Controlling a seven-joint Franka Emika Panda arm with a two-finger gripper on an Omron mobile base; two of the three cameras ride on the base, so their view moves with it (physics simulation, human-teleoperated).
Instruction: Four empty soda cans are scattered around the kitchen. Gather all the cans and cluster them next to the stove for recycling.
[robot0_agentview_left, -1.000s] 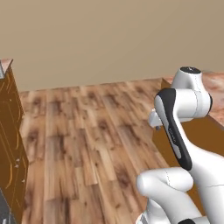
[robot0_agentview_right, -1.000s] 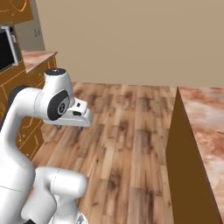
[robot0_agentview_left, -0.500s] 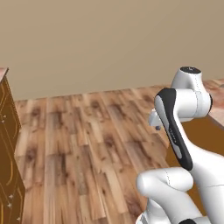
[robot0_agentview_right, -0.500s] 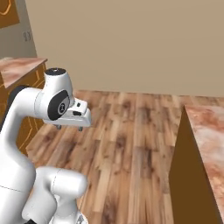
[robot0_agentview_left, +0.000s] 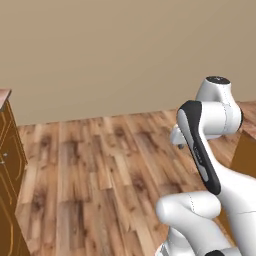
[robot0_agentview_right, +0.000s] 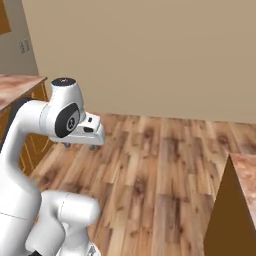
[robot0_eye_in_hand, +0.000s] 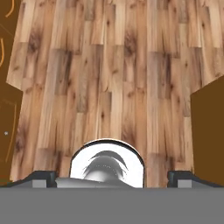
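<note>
The soda cans and the stove are out of view. I face an open stretch of the kitchen's brown plank floor (robot0_agentview_left: 100, 170) that runs to a bare beige wall (robot0_agentview_left: 125, 50). My gripper (robot0_agentview_right: 79, 145) hangs folded close in front of the arm, pointing down at the floor. In the hand view the gripper (robot0_eye_in_hand: 112, 177) is open. Its two dark fingertips (robot0_eye_in_hand: 43, 177) stand far apart with nothing held between them.
An orange wood cabinet (robot0_agentview_left: 10, 190) stands at the left, with a reddish marble counter (robot0_agentview_right: 20, 85) on top. A second brown counter block (robot0_agentview_right: 232, 215) with a marble top stands at the right. Its side (robot0_eye_in_hand: 208, 131) also shows in the hand view.
The whole picture has shifted, so the base has driven forward toward the wall. The left cabinets and the right counter have slid toward the frame edges. The arm keeps its pose and the gripper stays open.
</note>
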